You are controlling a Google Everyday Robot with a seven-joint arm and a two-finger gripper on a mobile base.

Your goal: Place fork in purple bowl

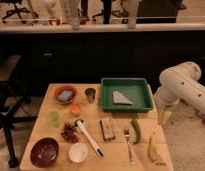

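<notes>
— Where is the fork (128, 145)?
— It lies flat on the wooden worktop (115, 156), near the front edge and right of the middle. Its tines point to the back and its thin handle points to the front.
— What is next to it?
— A long green vegetable (136, 130) lies just to its right, and a banana (153, 146) lies further right. A brown bar (107, 128) lies on its left.
— And the purple bowl (44, 151)?
— It sits at the front left corner, well apart from the fork. A small white bowl (78, 152) stands just beside it. A white-handled utensil (89, 138) lies between the white bowl and the fork.
— What is at the back?
— A green tray (127, 107) with a grey piece (121, 97) in it. Left of the tray stand a small metal cup (90, 94) and an orange bowl (65, 93) with something blue inside.
— Where is the robot's pincer (163, 117)?
— It hangs down from the white arm (182, 85), just off the right edge of the worktop, near the tray's right corner. It is apart from the fork and holds nothing. Nobody could tell from here whether it is wide or narrow.
</notes>
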